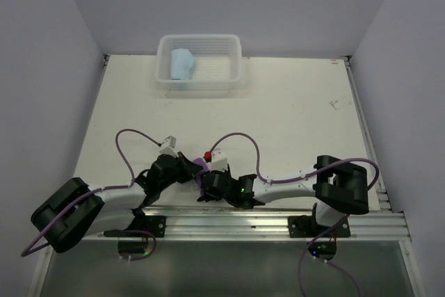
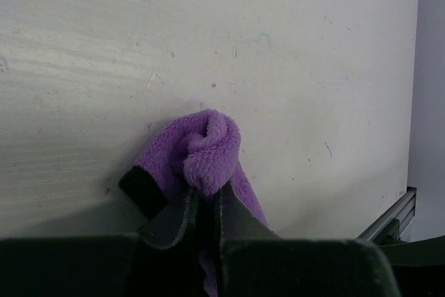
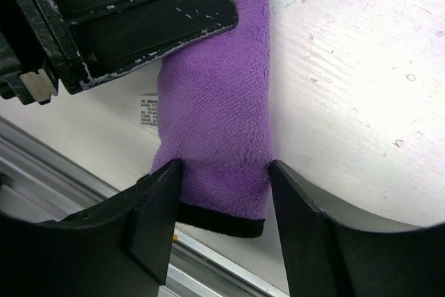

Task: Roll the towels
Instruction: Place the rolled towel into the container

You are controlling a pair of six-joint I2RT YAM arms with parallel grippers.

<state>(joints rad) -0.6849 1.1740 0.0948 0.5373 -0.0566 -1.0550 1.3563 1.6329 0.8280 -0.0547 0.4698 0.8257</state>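
From above, the light blue towel [image 1: 182, 65] lies in the white basket [image 1: 235, 60], far back; the purple towel [image 1: 201, 163] is at the near side. Left wrist: the left gripper [image 2: 205, 196] pinches its rolled end. Right wrist: the right gripper [image 3: 222, 172] is part open around the towel.

Purple towel [image 1: 201, 163] mostly hidden from above — its label's [image 3: 148, 111] print too small.

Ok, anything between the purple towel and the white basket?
Nothing visible. The left gripper holds the purple towel near the front edge; no object shows between it and the white basket holding the blue towel.
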